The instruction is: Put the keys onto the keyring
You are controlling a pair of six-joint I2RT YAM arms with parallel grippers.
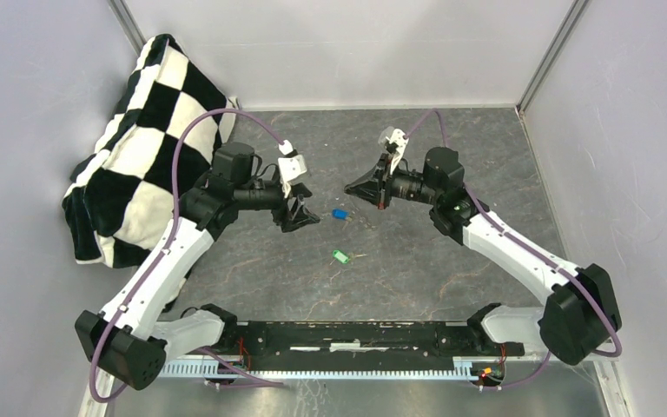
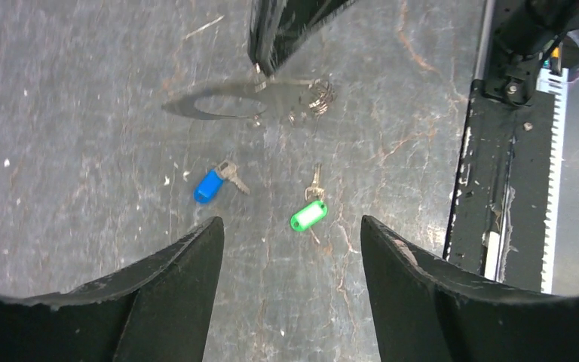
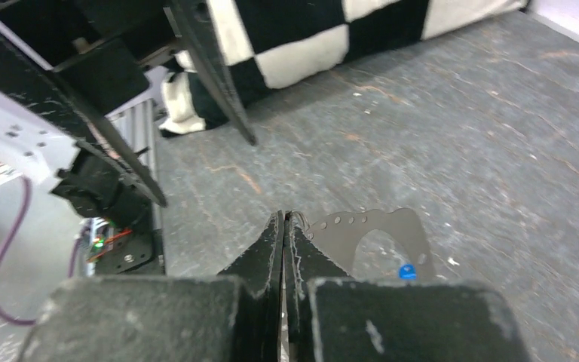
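Note:
The blue-headed key (image 1: 340, 214) lies on the grey table between the two grippers; it also shows in the left wrist view (image 2: 209, 185). The green-headed key (image 1: 340, 256) lies nearer the front, seen in the left wrist view (image 2: 307, 215) just past my open fingertips. My left gripper (image 1: 304, 219) (image 2: 290, 220) is open and empty, hovering above the table. My right gripper (image 1: 350, 188) (image 3: 284, 216) is shut, held above the table. A flat grey keyring plate (image 3: 298, 217) sticks out at its tips and shows as a glinting loop (image 2: 313, 94) in the left wrist view.
A black-and-white checkered cloth (image 1: 152, 130) is heaped at the back left. The black base rail (image 1: 347, 334) runs along the front edge. Grey walls close the table in on three sides.

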